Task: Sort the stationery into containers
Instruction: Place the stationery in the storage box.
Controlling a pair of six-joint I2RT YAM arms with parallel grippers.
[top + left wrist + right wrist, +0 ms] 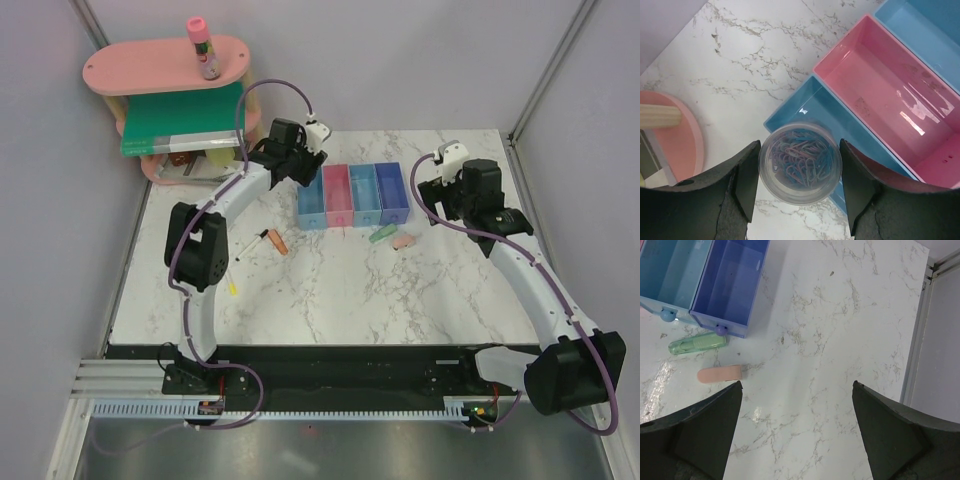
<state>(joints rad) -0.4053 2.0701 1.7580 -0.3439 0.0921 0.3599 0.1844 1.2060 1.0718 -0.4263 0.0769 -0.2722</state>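
Observation:
My left gripper [298, 166] is shut on the clear round pot [800, 162] of coloured paper clips. It holds the pot above the far end of the leftmost light blue bin [812, 107], beside the pink bin [880, 90]. The four joined bins [352, 195] stand mid-table. My right gripper [441, 200] is open and empty over bare table [797, 430], to the right of the green eraser [696, 344] and pink eraser [720, 374]. The black-and-white marker [258, 241], orange-tipped piece [279, 243] and yellow-tipped stick [232, 288] lie left of the bins. The pink-capped tube [202, 48] stands on the shelf.
The pink oval two-tier shelf [140, 68] stands at the back left, with the big green book [180, 120] on its lower tier. The darker blue bin [730, 285] is the rightmost one. Walls close in the table on the left, the back and the right.

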